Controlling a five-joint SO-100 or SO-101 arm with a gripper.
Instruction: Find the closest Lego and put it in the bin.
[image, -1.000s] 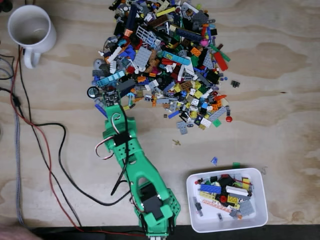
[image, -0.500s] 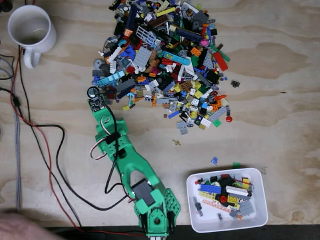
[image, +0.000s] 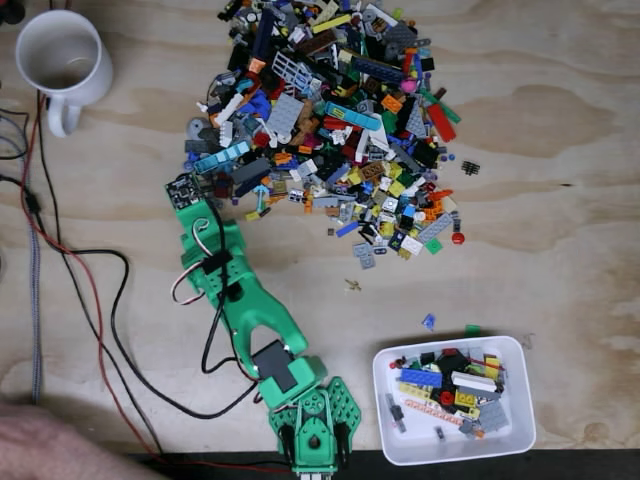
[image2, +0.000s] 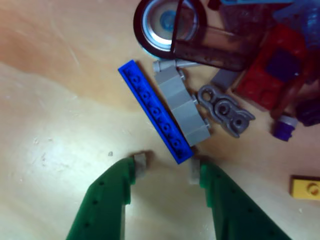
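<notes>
The green arm (image: 250, 320) reaches up from the near edge of the table (image: 560, 200) toward the left fringe of the big Lego pile (image: 330, 120). In the wrist view its hand (image2: 165, 167) is spread apart and grasps nothing, both fingertips (image2: 140, 164) just above bare wood. A long blue strip (image2: 155, 111) lies slanted on the table, its lower end right between the two tips, closer to the right one. A grey brick (image2: 181, 105) lies touching the strip's right side, with a grey link piece (image2: 225, 110) just beyond it and a black wheel (image2: 167, 22) above. The white bin (image: 455, 400), already holding assorted pieces, sits near the table's near right corner, well apart from the hand. A white mug (image: 62, 62) stands at the far left corner.
</notes>
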